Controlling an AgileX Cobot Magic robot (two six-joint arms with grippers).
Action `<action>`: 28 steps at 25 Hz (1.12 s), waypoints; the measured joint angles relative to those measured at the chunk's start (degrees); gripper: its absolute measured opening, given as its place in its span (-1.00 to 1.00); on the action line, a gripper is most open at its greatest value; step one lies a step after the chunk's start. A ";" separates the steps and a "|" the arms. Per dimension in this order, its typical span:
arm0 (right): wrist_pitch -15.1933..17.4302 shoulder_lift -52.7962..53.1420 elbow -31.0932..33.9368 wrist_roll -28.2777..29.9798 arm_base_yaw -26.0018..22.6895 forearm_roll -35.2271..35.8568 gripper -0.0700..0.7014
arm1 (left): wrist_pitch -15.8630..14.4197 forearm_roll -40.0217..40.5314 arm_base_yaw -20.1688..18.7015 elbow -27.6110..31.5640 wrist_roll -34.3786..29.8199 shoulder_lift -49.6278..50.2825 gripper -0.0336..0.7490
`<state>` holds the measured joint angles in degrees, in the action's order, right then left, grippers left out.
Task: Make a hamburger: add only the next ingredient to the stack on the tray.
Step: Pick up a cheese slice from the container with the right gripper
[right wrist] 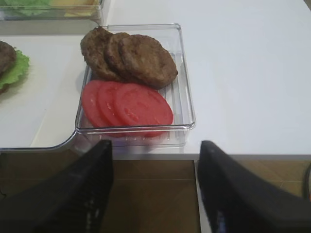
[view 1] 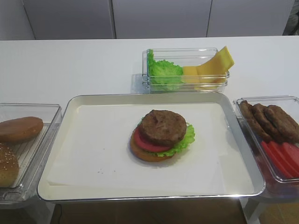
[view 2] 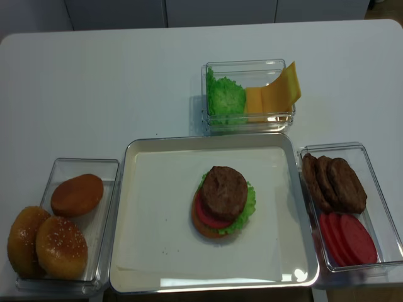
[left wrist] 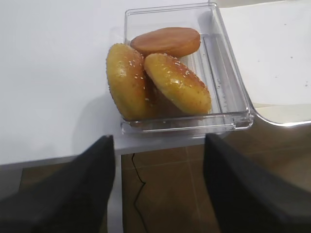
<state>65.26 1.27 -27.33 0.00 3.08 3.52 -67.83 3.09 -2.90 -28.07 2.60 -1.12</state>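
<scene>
No text, label, brand, number or sign can be read in any view; the tray and its white paper are unmarked; the clear bins at nine, twelve and three o'clock of it bear no lettering; the food pieces and the dark gripper fingers show no print.

The hamburger, patty-topped, is seen mid-tray; yellow cheese slices are leaned in the far bin.
</scene>
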 joint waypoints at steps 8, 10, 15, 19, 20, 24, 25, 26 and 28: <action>0.00 0.00 0.00 0.00 0.00 0.06 0.23 | 0.00 0.00 0.00 0.00 0.00 0.00 0.18; 0.00 0.00 0.00 0.00 0.00 0.06 0.23 | 0.00 0.00 0.00 0.00 0.00 0.00 0.18; 0.00 0.00 0.00 0.00 0.00 0.06 0.23 | 0.00 0.00 0.00 0.00 0.00 0.00 0.18; 0.00 0.00 0.00 0.00 0.00 0.06 0.22 | 0.00 0.00 0.00 0.00 0.00 0.00 0.18; 0.00 0.00 0.00 0.00 0.00 0.06 0.21 | 0.00 0.00 0.00 0.00 0.00 0.00 0.18; 0.00 0.00 0.00 0.00 0.00 0.06 0.21 | 0.00 0.00 0.00 0.00 0.00 0.00 0.18; 0.00 0.00 0.00 0.00 0.00 0.06 0.21 | 0.00 0.00 0.00 0.00 0.00 0.00 0.18; 0.00 0.00 0.00 0.00 0.00 0.06 0.21 | 0.00 0.00 0.00 0.00 0.00 0.00 0.18; 0.00 0.00 0.00 0.00 0.00 0.14 0.21 | 0.00 0.00 0.00 0.00 0.00 0.00 0.18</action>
<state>65.26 1.27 -27.33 0.00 3.08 3.66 -67.83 3.09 -2.90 -28.07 2.60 -1.12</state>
